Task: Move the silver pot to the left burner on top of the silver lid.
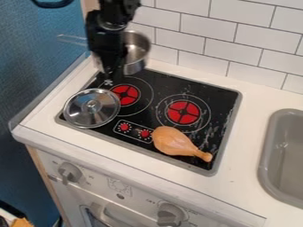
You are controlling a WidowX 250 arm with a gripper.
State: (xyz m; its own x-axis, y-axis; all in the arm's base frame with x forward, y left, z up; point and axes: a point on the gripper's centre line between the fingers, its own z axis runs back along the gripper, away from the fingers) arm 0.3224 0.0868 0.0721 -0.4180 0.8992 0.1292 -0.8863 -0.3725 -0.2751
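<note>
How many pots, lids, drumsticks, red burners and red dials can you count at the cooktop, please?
Silver pot: 1
Silver lid: 1
Toy drumstick: 1
Red burners: 2
Red dials: 2
Total: 7

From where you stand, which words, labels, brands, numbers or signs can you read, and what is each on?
None can be read.
White mark on the black cooktop: too small.
Marks around the red dials: too small.
Print by the oven knobs: too small and blurred.
</note>
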